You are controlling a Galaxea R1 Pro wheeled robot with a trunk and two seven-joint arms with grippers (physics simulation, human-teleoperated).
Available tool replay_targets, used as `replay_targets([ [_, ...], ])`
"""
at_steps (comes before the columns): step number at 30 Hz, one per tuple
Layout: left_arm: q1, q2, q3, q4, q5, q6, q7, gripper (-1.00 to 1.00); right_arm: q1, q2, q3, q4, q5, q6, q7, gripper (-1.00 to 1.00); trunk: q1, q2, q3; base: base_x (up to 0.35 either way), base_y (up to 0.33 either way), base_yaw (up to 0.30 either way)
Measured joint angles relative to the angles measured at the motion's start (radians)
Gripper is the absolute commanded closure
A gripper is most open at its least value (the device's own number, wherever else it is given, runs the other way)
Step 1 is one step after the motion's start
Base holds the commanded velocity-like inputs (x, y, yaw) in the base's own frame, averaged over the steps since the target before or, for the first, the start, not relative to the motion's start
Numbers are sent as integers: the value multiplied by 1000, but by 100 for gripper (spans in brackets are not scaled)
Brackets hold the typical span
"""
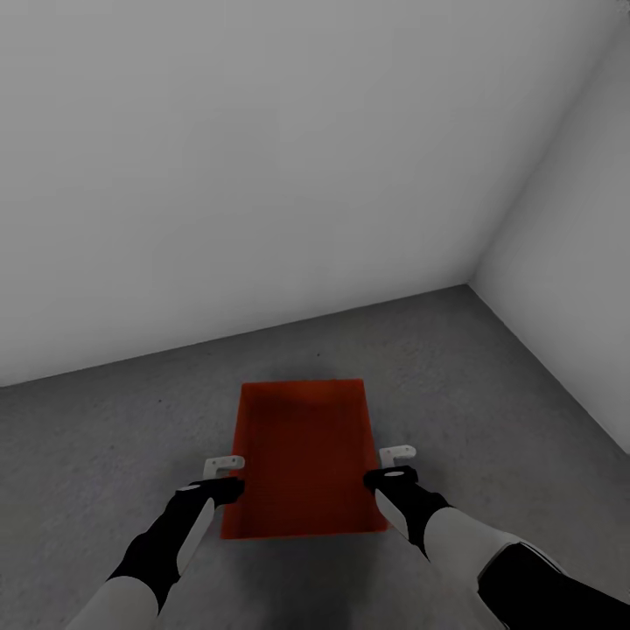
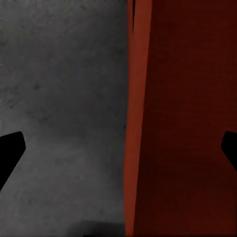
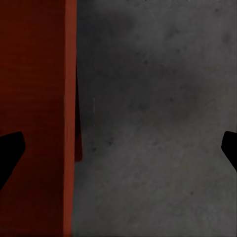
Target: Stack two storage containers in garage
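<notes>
- Walls [image 1: 262, 175] of plain grey-white meet in a corner at the upper right of the head view; below them spreads the dark grey, mottled concrete floor [image 1: 490, 394] of the garage
- Left tool [image 1: 224, 472] sits at the left long wall of the storage container [image 1: 302, 455]; one pale finger shows outside that wall, the dark one at the rim; in the left wrist view its two dark fingertips [image 2: 10, 155] stand far apart, one over bare floor [image 2: 59, 123] and one over the container's red inside [image 2: 187, 123], so the jaws are spread and straddle the wall without pinching it
- Container, orange-red and open-topped, lies in the middle of the head view with its long axis running away from the robot (whether it rests on the floor or hangs just above it, I cannot tell); a soft shadow darkens the concrete beyond its far end
- Right tool [image 1: 395, 465] mirrors the left at the opposite long wall; in the right wrist view the fingertips [image 3: 10, 153] are likewise wide apart, one over the container [image 3: 34, 98], the other over grey floor [image 3: 158, 123]; jaws released, wall between them, no clamping visible
</notes>
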Motion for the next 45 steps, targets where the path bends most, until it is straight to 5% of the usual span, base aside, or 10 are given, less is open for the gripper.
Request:
replay_targets([
  [45,0,0,0,-2,0,0,0,-100,0,0,1,0,0,-1,0,-100,-173,315,141,0,0,0],
])
